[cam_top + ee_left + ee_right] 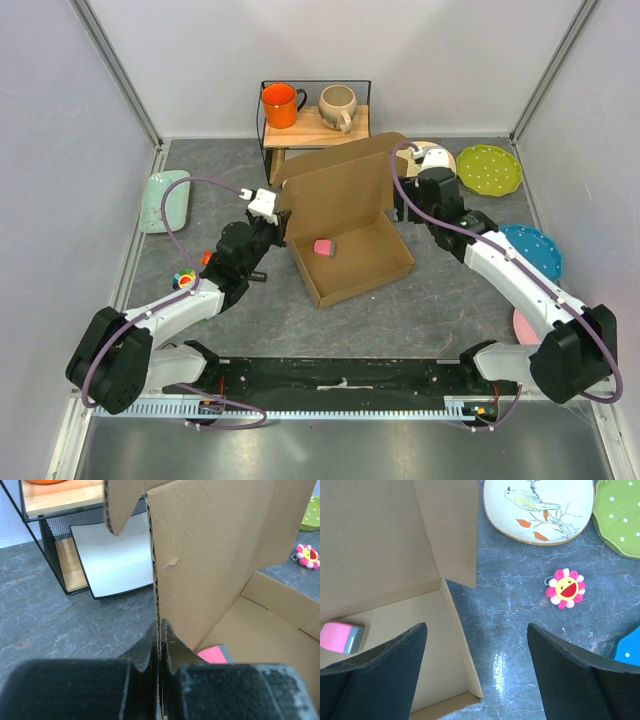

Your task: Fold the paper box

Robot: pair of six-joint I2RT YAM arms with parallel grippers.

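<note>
The paper box is brown cardboard and stands open in the middle of the table, with its lid flap upright at the back. A pink eraser lies inside it. My left gripper is at the box's left side. In the left wrist view this gripper is shut on the edge of an upright cardboard panel. My right gripper hovers over the box's right wall. In the right wrist view it is open, holds nothing, and straddles that wall.
A wire rack behind the box holds an orange mug and a beige mug. Green, blue and bird-painted plates and a flower toy lie to the right. A mint tray sits at the left.
</note>
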